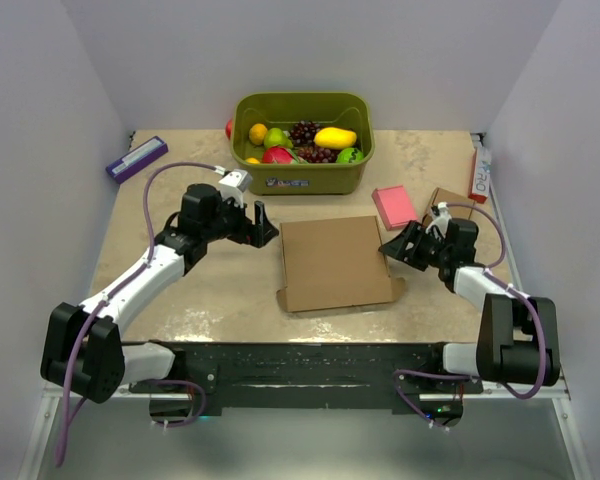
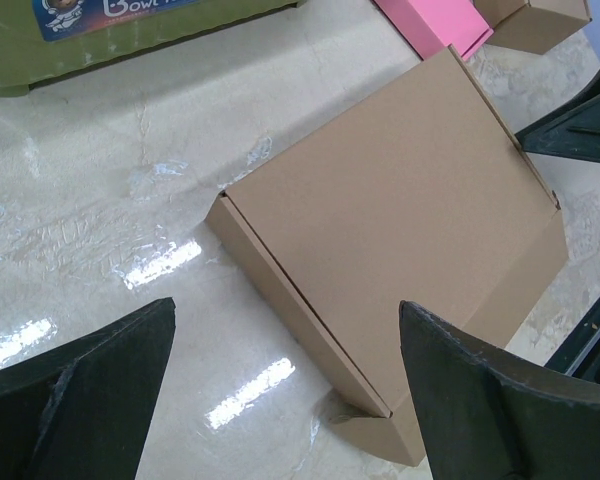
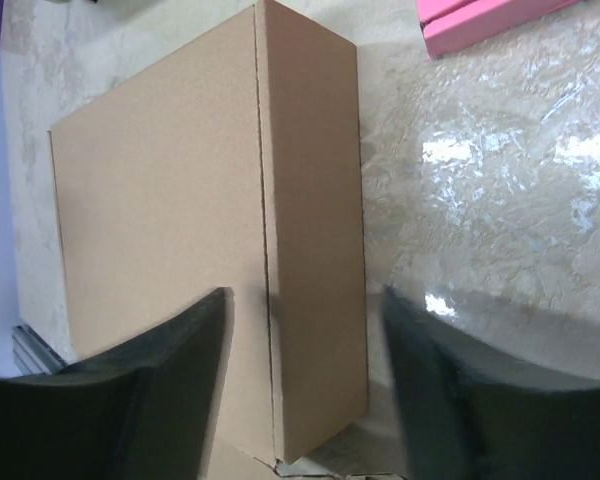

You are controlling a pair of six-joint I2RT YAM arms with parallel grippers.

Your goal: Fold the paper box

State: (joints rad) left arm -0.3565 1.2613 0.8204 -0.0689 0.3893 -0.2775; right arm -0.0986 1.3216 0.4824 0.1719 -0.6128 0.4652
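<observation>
The paper box (image 1: 335, 262) is a large brown cardboard mailer lying closed and flat in the middle of the table, lid down, with a small flap edge showing at its near side. It also shows in the left wrist view (image 2: 400, 210) and in the right wrist view (image 3: 210, 220). My left gripper (image 1: 262, 225) is open and empty, just off the box's far left corner (image 2: 285, 345). My right gripper (image 1: 398, 246) is open and empty beside the box's right side wall, its fingers (image 3: 170, 370) astride that wall's middle without gripping it.
A green bin (image 1: 302, 143) of toy fruit stands behind the box. A pink flat block (image 1: 394, 206) and a small brown cardboard box (image 1: 448, 203) lie at the right rear. A purple item (image 1: 136, 158) lies at the far left, a white-and-red tube (image 1: 479, 170) at the far right.
</observation>
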